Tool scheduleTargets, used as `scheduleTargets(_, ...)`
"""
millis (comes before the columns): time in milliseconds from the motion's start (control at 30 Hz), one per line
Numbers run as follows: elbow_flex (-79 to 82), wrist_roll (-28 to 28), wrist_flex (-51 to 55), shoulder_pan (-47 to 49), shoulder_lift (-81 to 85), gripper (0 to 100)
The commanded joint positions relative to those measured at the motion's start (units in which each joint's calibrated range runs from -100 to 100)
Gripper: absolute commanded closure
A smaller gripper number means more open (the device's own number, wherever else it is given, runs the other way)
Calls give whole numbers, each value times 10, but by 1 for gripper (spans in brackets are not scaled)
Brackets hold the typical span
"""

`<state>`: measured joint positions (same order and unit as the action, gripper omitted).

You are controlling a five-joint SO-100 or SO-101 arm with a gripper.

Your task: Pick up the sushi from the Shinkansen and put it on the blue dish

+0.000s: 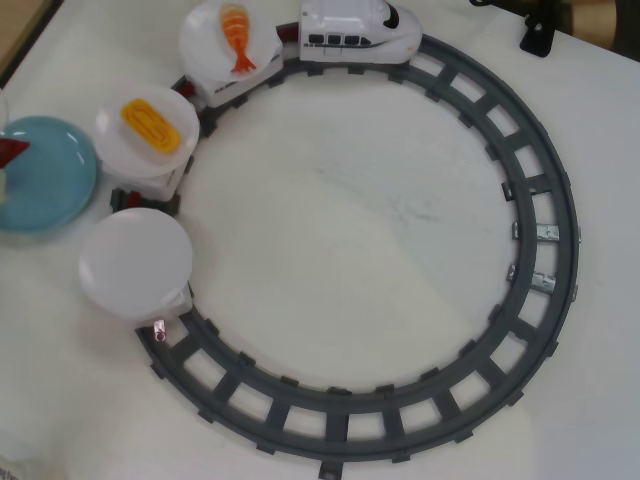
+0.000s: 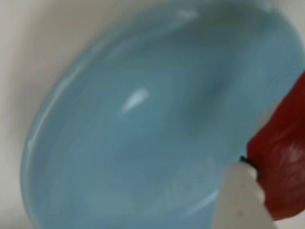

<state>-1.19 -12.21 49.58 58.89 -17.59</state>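
Overhead view: sushi (image 1: 10,150) already off the Shinkansen (image 1: 360,32), hanging over the left edge of the blue dish (image 1: 50,180); rearmost white plate (image 1: 135,262) bare, shrimp and egg untouched on theirs

Wrist view: hand (image 2: 252,191) clamped on the red sushi (image 2: 283,157), close above the dish (image 2: 143,133); only lowering and release left, by the look of it

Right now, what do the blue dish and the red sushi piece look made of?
The blue dish looks like glossy plastic or glazed ceramic, given its bright highlight streak. The sushi, beside a white finger of the tool, looks like smooth shiny plastic, though it is blurred.
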Motion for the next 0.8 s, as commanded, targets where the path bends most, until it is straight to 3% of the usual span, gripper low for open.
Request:
scheduleTargets(0,-40,-2,4,4,-5,97)
scheduleTargets(600,-21,2,28,-5,-8,96)
scheduleTargets(767,-4,-2,28,-5,-8,86)
